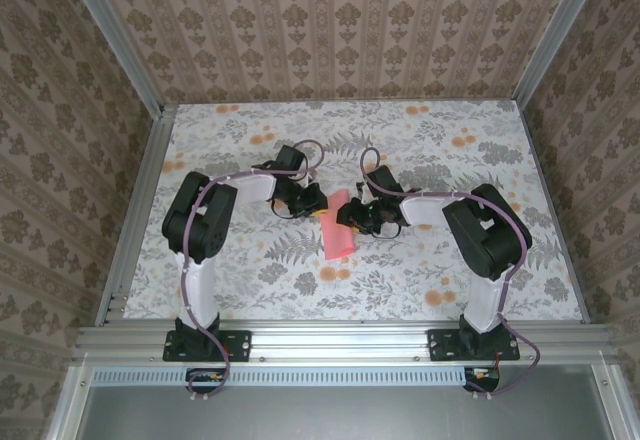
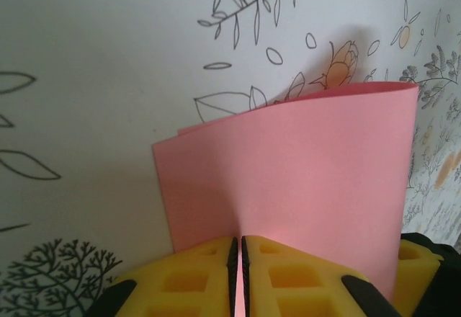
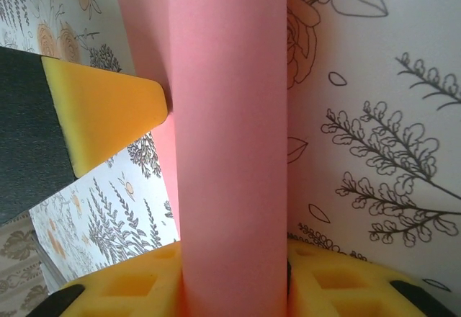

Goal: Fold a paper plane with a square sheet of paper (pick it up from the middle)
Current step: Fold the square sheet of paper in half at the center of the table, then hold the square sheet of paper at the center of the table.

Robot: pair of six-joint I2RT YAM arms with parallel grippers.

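Out in the middle of the flowery table [image 1: 250,280], between the two arms, sits the square sheet of paper [image 1: 339,233], salmon pink and doubled over on itself, so from above it looks like a narrow strip. Both grippers are on it from opposite sides, pretty much nose to nose. On the left wrist cam, the left gripper [image 2: 238,243] has its yellow pads pressed flat together with the paper's near edge pinched in the seam, just a sliver of pink showing between them. The sheet rises away from it and curls over at the far end in a soft bend, not a sharp crease, with the lower layer peeking out along the left. On the right wrist cam, the right gripper [image 3: 234,259] has its pads standing apart with the looped paper filling the whole gap and touching both, so it's holding the fold without flattening it. One yellow fingertip of the left gripper touches the paper's left side there.
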